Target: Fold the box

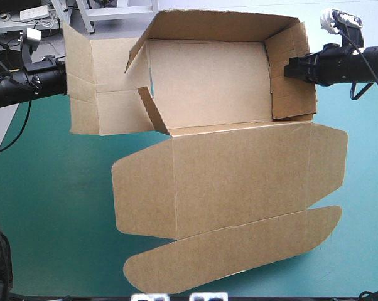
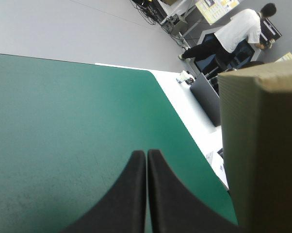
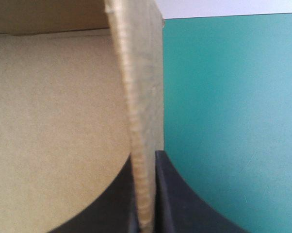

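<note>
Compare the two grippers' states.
The left gripper is shut on nothing; the right gripper is shut on the box wall. The box stands beside the left gripper, but between the right gripper's fingers. Both have black fingers, all but closed, above the teal-green cover.

This is a robotics lab. A table under a teal-green cover [image 1: 44,207] fills the high view, and black robot arms [image 1: 26,78] reach in from both sides. At upper left stand a pale metal frame [image 1: 88,19] and white rectangular devices [image 1: 35,12]. In the left wrist view's upper part, dark cables [image 2: 153,9] tangle on bare grey floor [image 2: 63,24].
</note>
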Tool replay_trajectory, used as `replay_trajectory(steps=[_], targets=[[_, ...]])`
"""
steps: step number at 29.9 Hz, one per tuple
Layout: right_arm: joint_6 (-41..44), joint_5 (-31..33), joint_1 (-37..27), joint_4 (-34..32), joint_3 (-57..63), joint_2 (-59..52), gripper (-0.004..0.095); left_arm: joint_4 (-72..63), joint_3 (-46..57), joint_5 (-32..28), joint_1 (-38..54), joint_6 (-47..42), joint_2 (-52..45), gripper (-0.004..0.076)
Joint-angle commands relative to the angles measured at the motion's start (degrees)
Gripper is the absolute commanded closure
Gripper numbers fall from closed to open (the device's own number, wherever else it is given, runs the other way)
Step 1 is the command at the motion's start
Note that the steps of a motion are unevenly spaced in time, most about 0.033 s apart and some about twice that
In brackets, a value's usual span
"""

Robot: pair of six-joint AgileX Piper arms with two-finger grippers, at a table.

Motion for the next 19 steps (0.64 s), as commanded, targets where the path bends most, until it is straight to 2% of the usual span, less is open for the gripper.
replay_trajectory(steps=[1, 5, 9, 19], targets=[[-0.64, -4.55, -0.21, 6.14, -1.73, -1.74, 0.0909, -2.18, -1.64, 3.45, -1.52, -0.75, -3.11, 0.072], [-1.29, -6.24, 0.72, 5.95, -1.73, -1.26, 0.0909, -3.12, -1.64, 3.45, -3.73, -1.73, -3.15, 0.072], [-0.61, -10.03, 3.25, 0.17, -1.61, -1.26, 0.0908, -4.76, -1.64, 3.45, -6.26, -1.73, -3.27, 0.072], [1.12, -18.47, 8.72, -7.61, -1.61, -1.26, 0.0908, -3.78, -1.64, 3.45, -7.6, -1.61, -6.93, 0.072]])
